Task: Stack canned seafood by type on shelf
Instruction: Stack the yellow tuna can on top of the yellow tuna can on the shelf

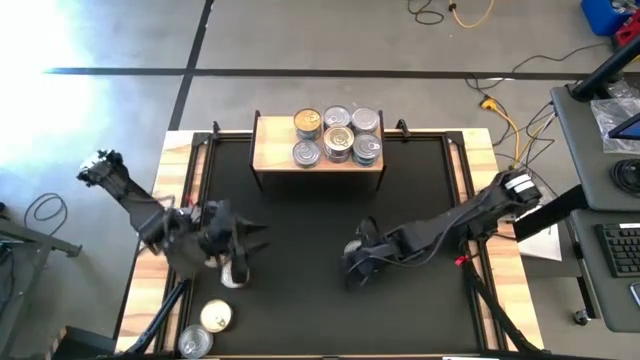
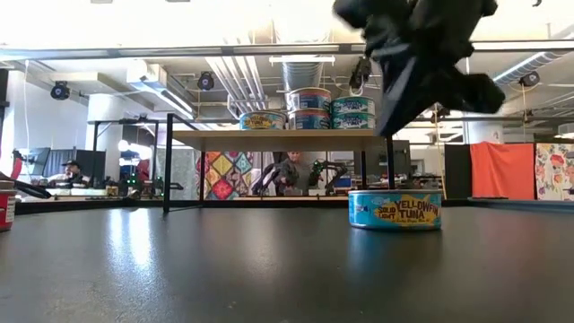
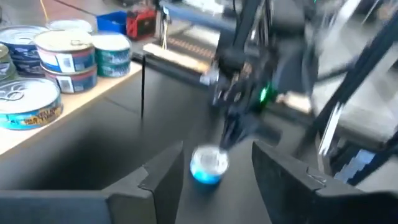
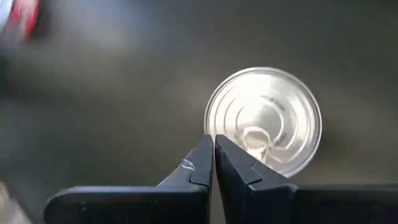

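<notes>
A blue yellowfin-tuna tin with a silver lid [image 2: 395, 209] [image 4: 264, 121] stands alone on the black table, right of centre. My right gripper [image 4: 214, 142] hangs shut above it, beside its lid and clear of it [image 2: 395, 117]. My left gripper [image 3: 217, 148] stands open at the table's left [image 1: 252, 240], pointing across toward that tin [image 3: 208, 165], nothing between its fingers. Several tins [image 1: 338, 135] stand on the light-wood shelf [image 1: 275, 135] at the far edge, some stacked two high [image 2: 314, 106].
A gold-lidded tin [image 1: 215, 317] and a silver-lidded tin [image 1: 195, 342] stand at the table's near left corner. A red tin [image 2: 4, 211] shows at the left edge of the low view. The shelf's left part [image 1: 272, 150] is bare. A wooden rim [image 1: 480, 150] bounds the table.
</notes>
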You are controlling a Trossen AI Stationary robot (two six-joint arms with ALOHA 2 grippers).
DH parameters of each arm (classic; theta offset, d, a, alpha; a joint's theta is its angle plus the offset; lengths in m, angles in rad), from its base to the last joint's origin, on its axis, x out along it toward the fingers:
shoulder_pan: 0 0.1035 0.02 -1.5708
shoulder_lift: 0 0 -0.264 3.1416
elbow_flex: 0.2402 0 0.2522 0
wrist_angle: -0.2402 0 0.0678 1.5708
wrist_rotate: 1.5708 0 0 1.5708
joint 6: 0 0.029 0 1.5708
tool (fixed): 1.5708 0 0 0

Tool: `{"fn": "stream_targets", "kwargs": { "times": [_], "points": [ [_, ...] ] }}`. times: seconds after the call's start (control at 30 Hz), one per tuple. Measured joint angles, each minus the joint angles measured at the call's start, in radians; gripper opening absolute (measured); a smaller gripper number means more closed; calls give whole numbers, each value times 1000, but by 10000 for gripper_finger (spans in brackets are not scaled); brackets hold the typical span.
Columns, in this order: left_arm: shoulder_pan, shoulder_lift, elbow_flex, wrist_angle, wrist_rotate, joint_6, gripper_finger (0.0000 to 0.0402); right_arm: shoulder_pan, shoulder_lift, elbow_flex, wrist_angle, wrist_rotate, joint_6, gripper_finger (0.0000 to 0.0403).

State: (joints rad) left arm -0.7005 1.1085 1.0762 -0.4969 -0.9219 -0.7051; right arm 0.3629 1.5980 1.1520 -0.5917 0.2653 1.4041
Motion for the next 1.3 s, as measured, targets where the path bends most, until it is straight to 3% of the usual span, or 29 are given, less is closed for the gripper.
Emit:
{"fn": "stream_targets", "kwargs": {
  "times": [0.17,0.33,0.57,0.77,0.9,1.03,1.3],
  "points": [
    [-10,145,122,-221,38,-106,166,36,-94,-35,-5,-69,-385,9],
    [21,236,148,-289,44,-135,194,57,-151,-83,-110,-64,-710,9],
    [82,336,146,-292,52,-30,272,56,-113,-99,-326,-12,-841,27],
    [127,472,169,-270,82,51,313,56,-49,-100,-288,-16,-938,69],
    [146,526,174,-274,189,15,318,55,-18,-100,-255,-19,-959,92],
    [158,497,108,-161,210,-55,318,50,-1,-103,-255,-24,-1004,122],
    [192,491,-118,426,299,33,318,25,9,-108,-169,-74,-1052,199]
  ]
}}
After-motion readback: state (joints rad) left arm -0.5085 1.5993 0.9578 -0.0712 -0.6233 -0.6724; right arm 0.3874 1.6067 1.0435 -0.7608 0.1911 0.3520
